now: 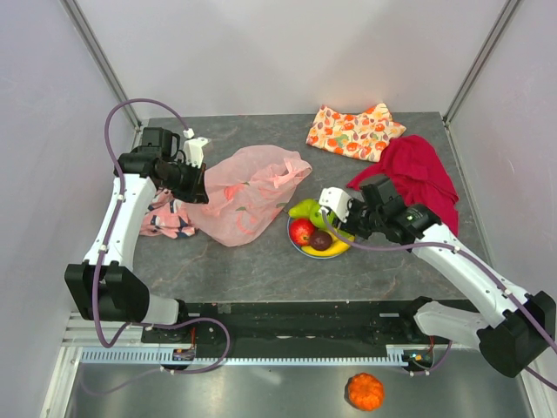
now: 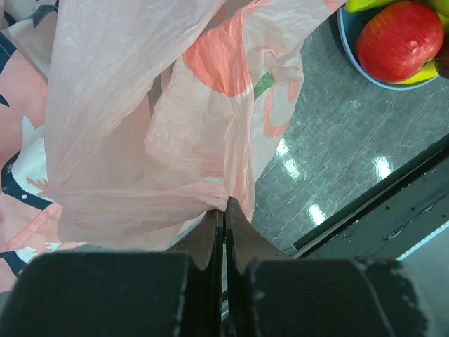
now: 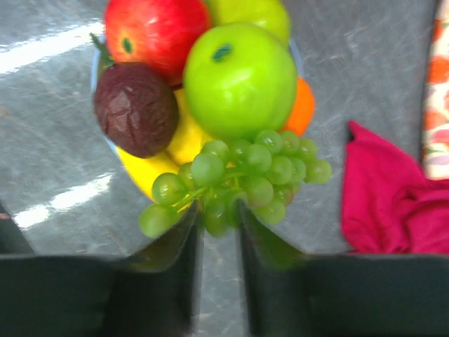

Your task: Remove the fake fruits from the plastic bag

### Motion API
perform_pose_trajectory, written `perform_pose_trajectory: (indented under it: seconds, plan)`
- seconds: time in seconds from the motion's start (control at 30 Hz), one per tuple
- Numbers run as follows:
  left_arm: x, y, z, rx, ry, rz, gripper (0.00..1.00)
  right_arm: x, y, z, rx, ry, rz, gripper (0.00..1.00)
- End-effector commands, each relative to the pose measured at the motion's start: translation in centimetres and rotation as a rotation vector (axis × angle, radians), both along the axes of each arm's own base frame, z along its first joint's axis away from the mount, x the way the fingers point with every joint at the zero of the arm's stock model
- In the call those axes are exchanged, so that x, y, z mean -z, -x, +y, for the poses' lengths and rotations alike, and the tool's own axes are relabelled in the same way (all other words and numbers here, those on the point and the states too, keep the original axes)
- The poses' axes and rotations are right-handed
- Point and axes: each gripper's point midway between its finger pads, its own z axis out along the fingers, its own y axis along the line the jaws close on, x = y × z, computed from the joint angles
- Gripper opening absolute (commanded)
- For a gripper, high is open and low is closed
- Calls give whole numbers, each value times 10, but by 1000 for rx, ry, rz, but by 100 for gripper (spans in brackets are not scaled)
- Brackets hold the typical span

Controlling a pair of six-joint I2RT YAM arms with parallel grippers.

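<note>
Pink bag (image 1: 252,192), pinched at its edge by the shut left gripper (image 2: 224,208), lies left of the right gripper (image 3: 219,210), whose slightly parted jaws straddle the grapes (image 3: 242,172) on the plate (image 2: 342,31).

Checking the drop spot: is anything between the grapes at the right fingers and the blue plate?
Yes. The grapes lie on other fruit, not on the plate itself. The banana is under them and the green apple is right behind. The bunch's near end seems to overhang the rim.
</note>
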Motion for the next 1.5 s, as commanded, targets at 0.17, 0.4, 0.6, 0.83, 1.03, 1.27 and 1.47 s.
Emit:
perform_pose_trajectory:
  seconds: [0.17,0.4,0.6,0.83,1.03,1.27,1.47]
  plan:
    - [-6,-2,0,-4,6,-23,2,-2,8,-7,14,52,15,67]
    - [-6,-2,-1,-3,11,-21,2,-30,-7,-6,84,7,-54,70]
    - [-4,-5,-2,-6,18,-14,7,-60,-4,3,6,-47,-113,74]
    - [-15,-16,-5,-23,37,-29,81,-46,47,72,-324,-161,82,85]
    - [-44,-18,3,-85,35,-117,96,-43,75,159,-487,-244,145,89]
    - [-82,-34,12,-164,122,-196,97,4,122,226,-590,-207,292,92]
    - [-91,-22,22,-192,116,-240,97,37,152,255,-690,-126,348,95]
